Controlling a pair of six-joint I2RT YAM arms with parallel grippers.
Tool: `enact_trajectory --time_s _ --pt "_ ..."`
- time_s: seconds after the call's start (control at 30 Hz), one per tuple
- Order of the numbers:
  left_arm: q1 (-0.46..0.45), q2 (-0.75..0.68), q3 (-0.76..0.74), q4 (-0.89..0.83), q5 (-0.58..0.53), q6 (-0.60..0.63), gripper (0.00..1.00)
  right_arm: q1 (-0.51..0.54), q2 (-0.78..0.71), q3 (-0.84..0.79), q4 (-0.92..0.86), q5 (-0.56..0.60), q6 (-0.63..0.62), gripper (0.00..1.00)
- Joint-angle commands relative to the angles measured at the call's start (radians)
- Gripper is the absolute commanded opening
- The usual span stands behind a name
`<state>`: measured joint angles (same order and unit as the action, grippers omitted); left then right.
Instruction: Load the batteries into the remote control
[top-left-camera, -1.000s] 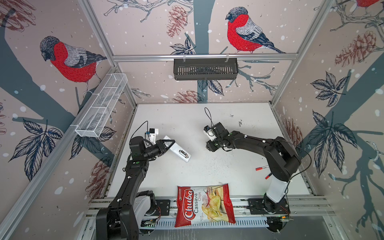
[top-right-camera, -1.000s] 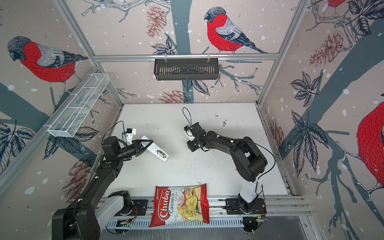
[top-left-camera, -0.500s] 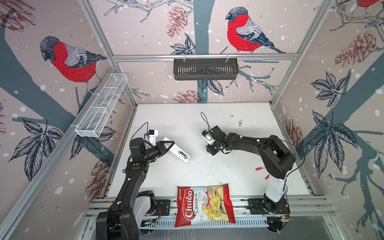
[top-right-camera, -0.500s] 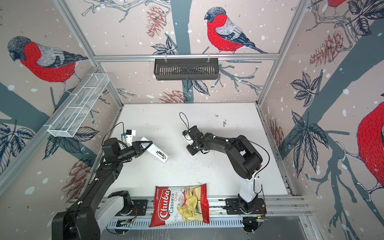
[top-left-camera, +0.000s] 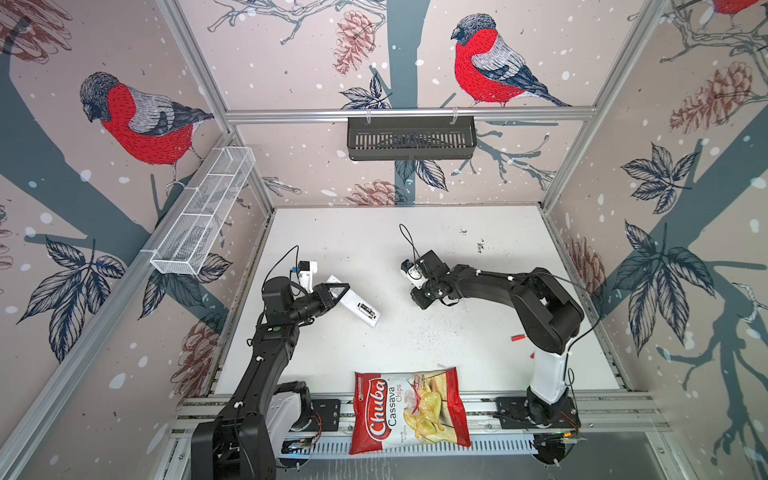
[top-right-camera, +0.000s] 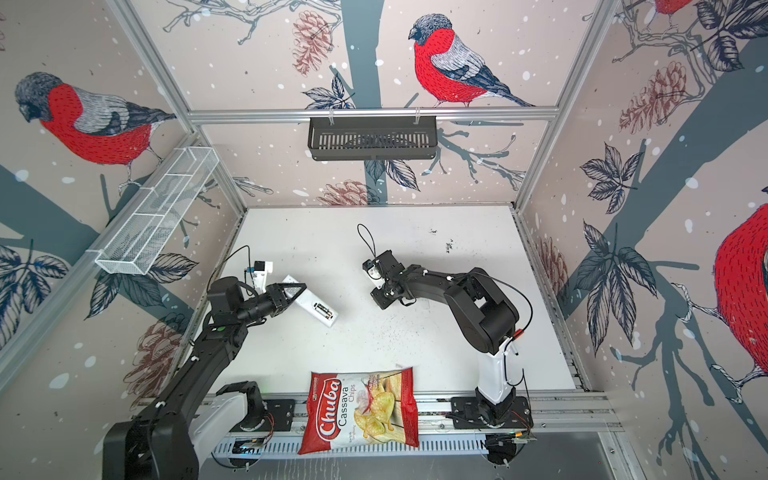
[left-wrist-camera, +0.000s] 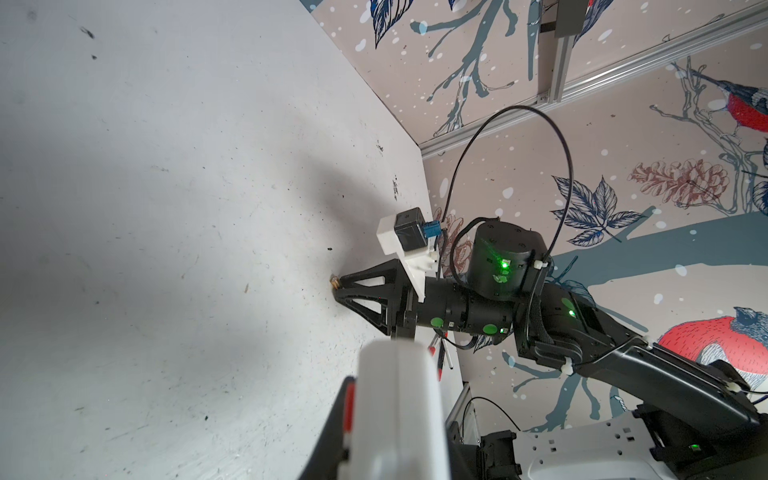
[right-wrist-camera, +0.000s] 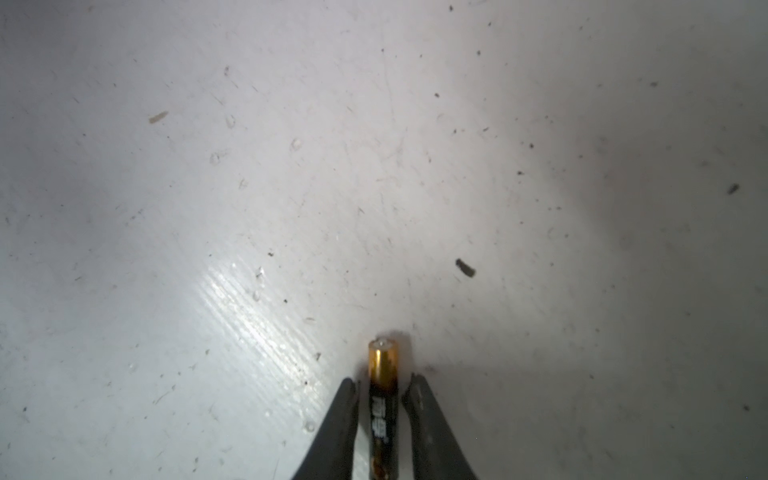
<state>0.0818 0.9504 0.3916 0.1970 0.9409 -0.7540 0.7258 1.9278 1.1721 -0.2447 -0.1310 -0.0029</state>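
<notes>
The remote control (top-left-camera: 358, 306) is a white bar lying plain back up. Its near end has an open compartment with a dark battery (top-left-camera: 366, 308) lying inside. My left gripper (top-left-camera: 337, 291) is shut on the far part of the remote control; in the left wrist view the remote control (left-wrist-camera: 399, 407) fills the space between the jaws. Another battery (right-wrist-camera: 383, 390), black with a gold end, lies on the table. My right gripper (right-wrist-camera: 383, 409) has closed in against its sides, with a finger (right-wrist-camera: 347, 411) on each flank. In both top views the right gripper (top-left-camera: 419, 302) (top-right-camera: 379, 301) points down at mid-table.
A Chuba cassava chips bag (top-left-camera: 409, 409) lies at the front edge. Small red-tipped bits (top-left-camera: 516, 338) lie near the right arm's base. A black basket (top-left-camera: 411, 137) hangs on the back wall and a white wire basket (top-left-camera: 203, 212) on the left wall.
The right gripper has shifted a little to the left and down, and its jaws have narrowed round the battery on the table. The left gripper and the remote control have stayed put.
</notes>
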Motion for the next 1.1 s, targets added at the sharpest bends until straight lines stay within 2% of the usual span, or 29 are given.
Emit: enact_trajectory --time_s 0.0,0.1,0.23,0.57,0.77,1.07 --pt "-0.042 0.009 -0.010 0.040 -0.049 0.018 0.00 0.001 0.004 -0.004 -0.024 -0.016 -0.006 0.20" --pt "-0.085 0.028 -0.037 0.088 -0.096 0.014 0.00 0.001 -0.008 -0.011 -0.013 -0.033 -0.009 0.15" --pt "-0.117 0.042 -0.092 0.237 -0.122 -0.042 0.00 0.001 -0.048 -0.040 0.023 -0.077 -0.018 0.13" --pt "-0.136 0.036 -0.108 0.251 -0.163 -0.031 0.00 0.003 -0.238 -0.193 0.209 -0.289 -0.037 0.12" --pt "-0.138 0.053 -0.136 0.361 -0.126 -0.087 0.00 0.029 -0.362 -0.299 0.405 -0.441 0.005 0.12" --pt "-0.139 0.089 -0.179 0.597 -0.041 -0.228 0.00 0.123 -0.406 -0.380 0.715 -0.483 0.116 0.12"
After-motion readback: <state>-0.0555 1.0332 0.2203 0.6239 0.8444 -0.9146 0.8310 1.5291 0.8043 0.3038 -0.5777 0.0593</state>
